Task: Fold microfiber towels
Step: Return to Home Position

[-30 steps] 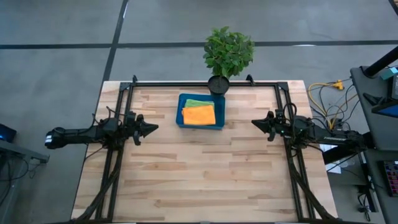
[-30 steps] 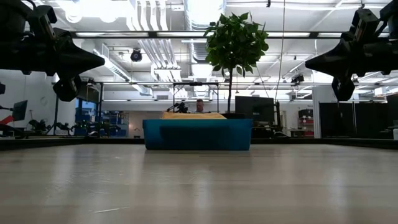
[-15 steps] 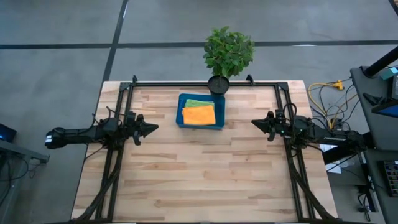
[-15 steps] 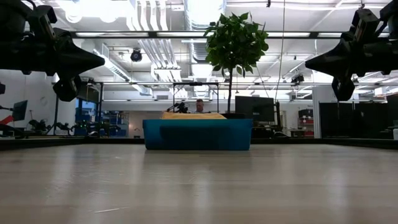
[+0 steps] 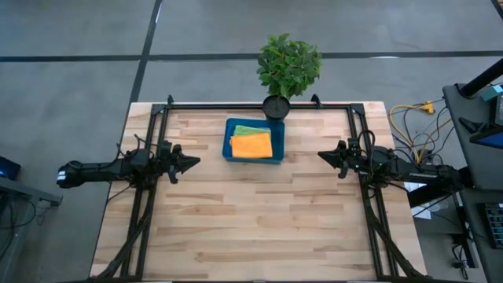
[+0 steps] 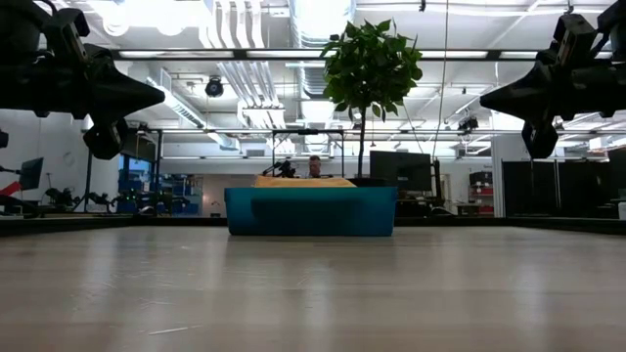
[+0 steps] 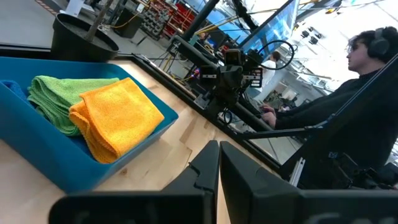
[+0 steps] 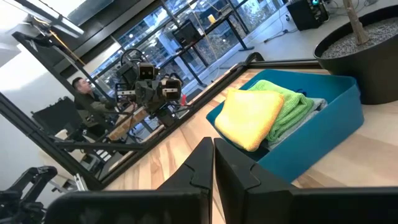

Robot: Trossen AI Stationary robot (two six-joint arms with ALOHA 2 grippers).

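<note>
Pale wooden table (image 5: pixel 251 212) carries one blue tray (image 5: pixel 228 146) toward 12 o'clock. Two folded towels show in it, the orange towel (image 5: pixel 251 145) lying on the green towel (image 5: pixel 247 130). The left gripper (image 5: pixel 192 161) hovers at 9 o'clock and the right gripper (image 5: pixel 321 156) at 3 o'clock, both level, pointing inward, fingers pressed together and empty. One potted plant (image 5: pixel 288 67) stands just behind the tray.
</note>
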